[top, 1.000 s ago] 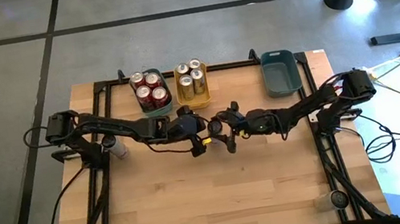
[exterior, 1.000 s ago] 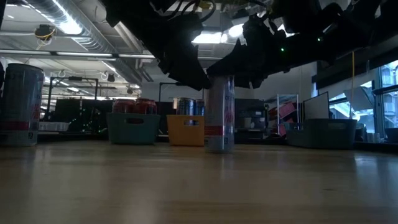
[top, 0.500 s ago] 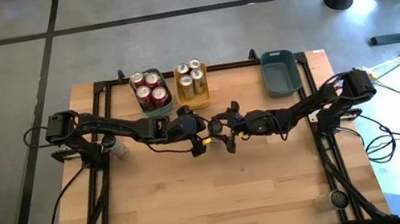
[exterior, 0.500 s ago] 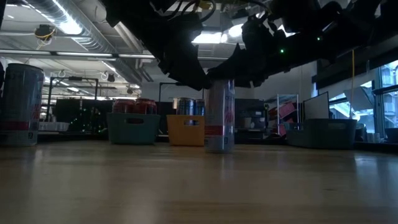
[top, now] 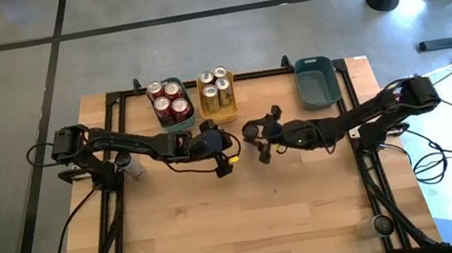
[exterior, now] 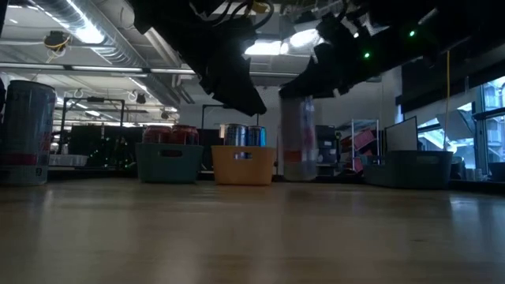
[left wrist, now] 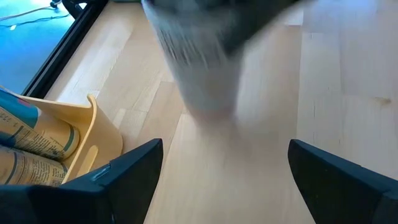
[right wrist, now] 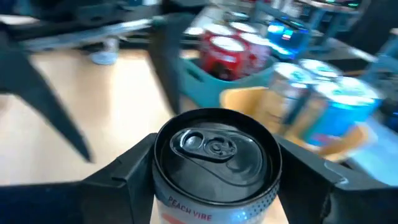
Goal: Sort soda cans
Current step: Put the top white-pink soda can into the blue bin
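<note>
Sitting roughly halfway through the sort. Leaving a lone silver can (exterior: pixel 28 130) waiting at the far left of the low view, well apart from both grippers. Showing four red cans (top: pixel 172 100) already packed in the teal tray (top: pixel 178 127) at the upper centre-left of the high view, and gold cans (top: pixel 215 87) filling the yellow tray (top: pixel 220 112) just beside it. Hanging mid-table with the left gripper (left wrist: pixel 224 155), fingers spread wide on nothing, facing a blurred can ahead. Clamping just to its right with the right gripper (right wrist: pixel 216 165), fingers pressed on both sides of the held can (exterior: pixel 298 146), black top up and seemingly clear of the wood. Likely heading for the grey-blue tray (top: pixel 318 100) at the upper right, which holds nothing yet.
</note>
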Controlling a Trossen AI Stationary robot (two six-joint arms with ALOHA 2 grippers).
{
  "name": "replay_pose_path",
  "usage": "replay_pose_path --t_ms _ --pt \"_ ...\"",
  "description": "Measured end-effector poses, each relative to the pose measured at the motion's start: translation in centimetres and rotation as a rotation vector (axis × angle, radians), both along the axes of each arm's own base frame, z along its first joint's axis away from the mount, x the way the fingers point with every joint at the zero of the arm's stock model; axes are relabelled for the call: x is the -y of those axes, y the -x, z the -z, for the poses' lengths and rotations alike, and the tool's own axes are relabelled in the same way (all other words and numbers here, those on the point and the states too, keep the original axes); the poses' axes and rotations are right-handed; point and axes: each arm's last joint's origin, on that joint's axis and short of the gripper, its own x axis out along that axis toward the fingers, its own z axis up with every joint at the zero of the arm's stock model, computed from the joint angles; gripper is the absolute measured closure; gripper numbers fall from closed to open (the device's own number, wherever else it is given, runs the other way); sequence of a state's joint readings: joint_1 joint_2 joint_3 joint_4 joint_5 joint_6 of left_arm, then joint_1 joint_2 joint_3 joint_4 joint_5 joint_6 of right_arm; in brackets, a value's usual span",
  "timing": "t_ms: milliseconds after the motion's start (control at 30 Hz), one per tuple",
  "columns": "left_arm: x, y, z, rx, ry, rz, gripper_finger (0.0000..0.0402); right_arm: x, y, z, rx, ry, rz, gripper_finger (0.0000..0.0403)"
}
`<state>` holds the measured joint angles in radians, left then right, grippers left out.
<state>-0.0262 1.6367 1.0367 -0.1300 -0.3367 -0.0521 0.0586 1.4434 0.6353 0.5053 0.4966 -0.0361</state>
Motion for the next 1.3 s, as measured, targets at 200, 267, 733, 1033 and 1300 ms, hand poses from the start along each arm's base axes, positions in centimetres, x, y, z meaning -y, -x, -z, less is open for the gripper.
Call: replay_pose_path --t_ms 200,267,733,1033,1300 --pt "0.0 0.1 0.2 -0.022 0.001 -0.002 0.0068 0.7 2.9 -3.1 -0.029 0.104 0.186 0.0153" --pt "0.0 0.1 0.2 -0.02 0.002 -0.002 0.0068 1.0 3.9 -4.0 -0.041 0.149 0.264 0.0154" --pt "0.0 0.1 0.1 -0.014 0.006 -0.005 0.0068 8.6 9.0 -6.6 -0.118 0.233 0.725 0.0151" --pt "0.0 0.1 0.1 -0.013 0.007 -0.006 0.0068 12.0 9.8 -5.6 -0.099 0.152 0.874 0.0151" --pt "0.0 0.1 0.1 -0.014 0.007 -0.006 0.0068 13.0 9.7 -4.6 -0.088 0.095 0.934 0.0152"
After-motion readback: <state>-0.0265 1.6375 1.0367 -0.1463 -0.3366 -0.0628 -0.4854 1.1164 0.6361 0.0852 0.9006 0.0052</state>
